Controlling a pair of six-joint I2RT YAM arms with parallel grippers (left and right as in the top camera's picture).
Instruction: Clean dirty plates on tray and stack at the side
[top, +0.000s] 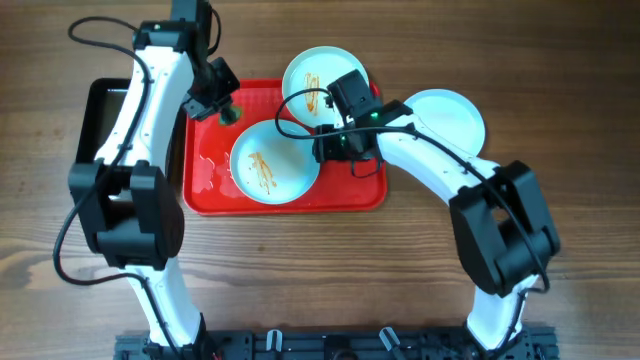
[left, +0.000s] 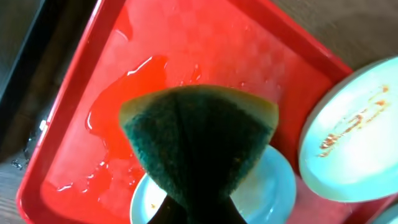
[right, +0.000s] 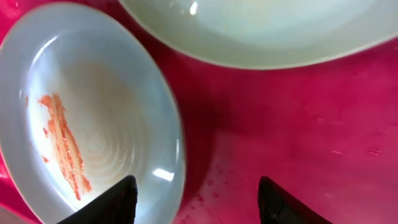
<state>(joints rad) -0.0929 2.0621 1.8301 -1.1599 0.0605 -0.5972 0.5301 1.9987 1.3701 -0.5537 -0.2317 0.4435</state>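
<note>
Tray (top: 210, 195) sits mid-counter (top: 560, 60), with a black pan (top: 97, 112) just beside its left edge. Water is pooled on the tray's left half.

Plates:
- near plate (top: 275, 160): on the tray, centre, toward the near edge. Orange-brown streaks.
- far plate (top: 318, 82): overhangs the tray's far edge. Streaked too.
- clean plate (top: 447, 120): off the tray, on the counter just right of it. No streaks visible.

Left claw (top: 222, 105) is clamped on a green sponge (left: 199, 143), up over the tray's far-left area, beside the near plate's rim. Can't tell if the sponge touches anything.

Right claw (right: 196, 199) is low over the tray between the near and far plates, fingers apart, nothing held. One finger (right: 106, 202) sits over the rim of a streaked plate (right: 93, 112), the other over bare tray. Can't tell which of the two dirty plates that is.
</note>
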